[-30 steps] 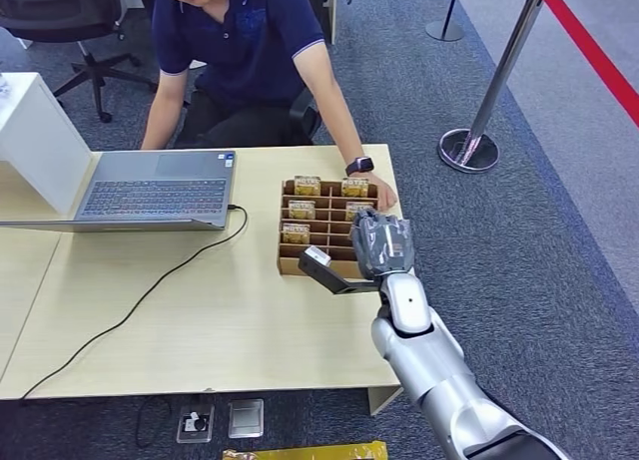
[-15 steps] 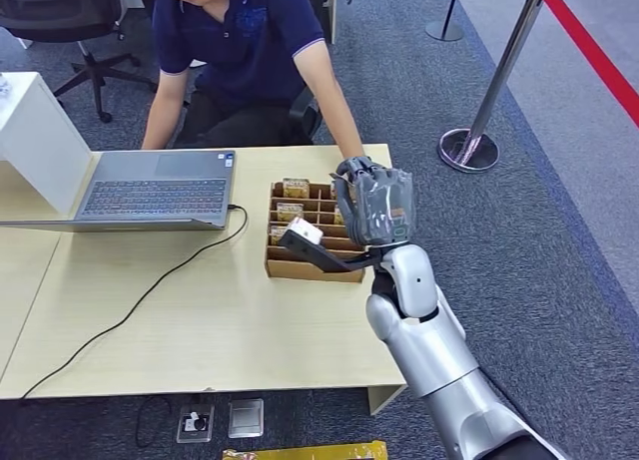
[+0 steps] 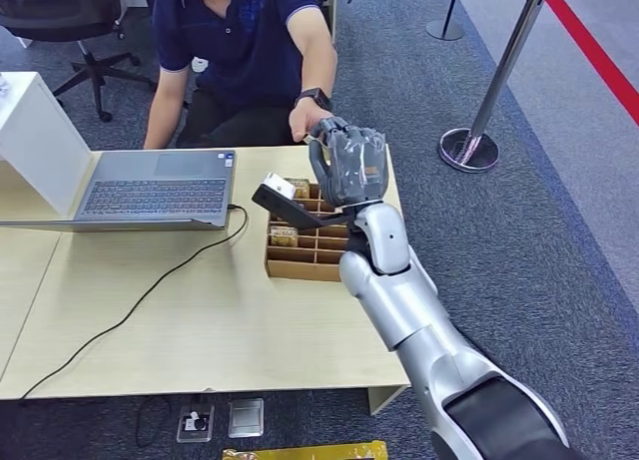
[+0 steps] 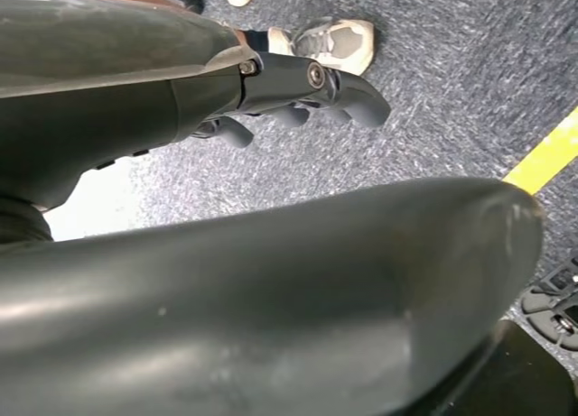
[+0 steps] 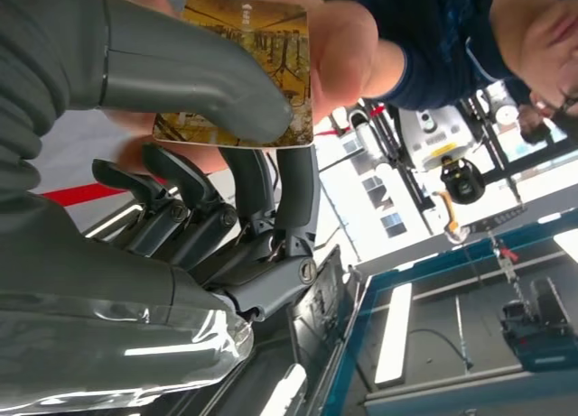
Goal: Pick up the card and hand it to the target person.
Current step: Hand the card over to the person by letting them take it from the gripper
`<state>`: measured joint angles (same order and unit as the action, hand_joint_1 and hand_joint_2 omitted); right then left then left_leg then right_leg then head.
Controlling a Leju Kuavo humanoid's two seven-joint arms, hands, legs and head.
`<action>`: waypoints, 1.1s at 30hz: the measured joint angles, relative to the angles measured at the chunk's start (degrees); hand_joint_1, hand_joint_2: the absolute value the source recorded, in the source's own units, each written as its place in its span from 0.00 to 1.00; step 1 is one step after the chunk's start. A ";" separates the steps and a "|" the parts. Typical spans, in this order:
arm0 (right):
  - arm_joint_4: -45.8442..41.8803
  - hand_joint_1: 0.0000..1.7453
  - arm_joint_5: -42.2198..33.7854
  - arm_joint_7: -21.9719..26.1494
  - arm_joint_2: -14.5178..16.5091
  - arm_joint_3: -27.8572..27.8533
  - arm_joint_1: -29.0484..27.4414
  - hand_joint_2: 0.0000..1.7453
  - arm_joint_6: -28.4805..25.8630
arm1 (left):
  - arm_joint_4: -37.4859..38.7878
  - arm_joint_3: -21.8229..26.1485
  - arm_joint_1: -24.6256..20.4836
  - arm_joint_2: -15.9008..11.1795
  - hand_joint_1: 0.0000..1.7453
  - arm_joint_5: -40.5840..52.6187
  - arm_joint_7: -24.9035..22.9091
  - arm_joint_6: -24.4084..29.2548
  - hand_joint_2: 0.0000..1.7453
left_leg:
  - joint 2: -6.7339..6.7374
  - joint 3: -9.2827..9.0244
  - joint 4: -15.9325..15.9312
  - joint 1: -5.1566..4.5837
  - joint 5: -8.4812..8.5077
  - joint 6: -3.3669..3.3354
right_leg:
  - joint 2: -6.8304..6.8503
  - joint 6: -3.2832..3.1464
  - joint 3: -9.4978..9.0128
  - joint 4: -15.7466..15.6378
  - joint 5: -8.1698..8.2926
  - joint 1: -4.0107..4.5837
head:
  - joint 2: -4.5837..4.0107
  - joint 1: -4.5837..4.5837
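Handover stage, judged near complete. The thin rectangular gold-and-brown printed card (image 5: 238, 69) is pinched by the right hand (image 3: 352, 166), thick grey thumb on one face and dark fingers (image 5: 273, 186) behind it. In the right wrist view, the seated person's hand (image 5: 334, 50) is seen touching the card's far edge, fingers on both sides of it. In the head view the right hand is raised above the far edge of the light wooden table (image 3: 189, 320), just beside the person's hand with the dark wristwatch (image 3: 313, 99); the card itself cannot be made out there.

Pick-up is judged done: the card is out of the brown cardboard divider tray (image 3: 302, 265), which sits on the table with other gold cards left in its compartments. Presentation to the person in the dark blue polo shirt (image 3: 241, 41) is also done, as contact with the card is shown.

Left to do, as a judgement: release of the pinch once the person's grip is firm, then retraction of the arm. Risk noted: early release drops the card onto the tray or the table; late release means a tug against the thumb.

The left hand (image 4: 307, 87) is seen hanging over grey carpet, dark fingers lightly curled but apart, nothing held.

An open grey laptop (image 3: 155, 186) with a black cable sits on the table's left side, uninvolved.
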<state>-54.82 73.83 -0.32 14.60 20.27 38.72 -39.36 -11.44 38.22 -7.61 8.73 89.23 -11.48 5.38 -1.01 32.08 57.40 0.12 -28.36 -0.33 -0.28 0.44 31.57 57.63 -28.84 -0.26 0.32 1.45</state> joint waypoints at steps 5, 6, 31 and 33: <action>4.78 1.00 0.25 0.71 2.14 -1.85 2.02 1.00 -0.07 | 0.04 -0.50 -0.04 0.01 0.00 0.04 -0.13 -0.02 0.00 | 0.00 0.00 0.00 0.00 0.00 0.00 | 0.00 0.00 0.01 0.00 0.00 0.00 | 0.00 -0.04; 5.51 1.00 0.45 0.56 2.38 -2.10 2.22 1.00 -0.07 | 0.04 -0.67 -0.05 0.01 0.00 0.04 -0.13 -0.06 0.00 | 0.00 0.00 0.00 0.00 0.00 0.00 | 0.00 0.00 0.01 0.00 0.00 0.00 | 0.00 -0.04; 7.88 0.00 0.47 3.51 3.50 -6.47 1.32 1.00 -0.19 | 0.10 -2.42 -0.21 0.23 0.00 0.05 -0.41 -0.91 0.00 | 0.00 0.01 0.01 0.00 0.00 0.00 | 0.00 0.00 0.03 0.00 0.00 0.00 | 0.01 -0.01; 5.50 0.00 -2.50 5.86 3.39 -7.07 -0.04 1.00 -0.21 | 0.10 -2.55 -0.07 0.23 0.00 0.05 -0.41 -0.97 0.00 | 0.00 0.01 0.02 0.00 0.00 0.00 | 0.00 0.00 0.05 -0.01 0.00 0.00 | 0.00 -0.01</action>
<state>-49.33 71.33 5.54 17.99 13.20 38.69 -39.58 -11.34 35.68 -7.69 8.96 89.28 -11.89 4.41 -1.01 32.09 57.41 0.12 -28.36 -0.33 -0.28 0.45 31.61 57.62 -28.84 -0.26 0.32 1.44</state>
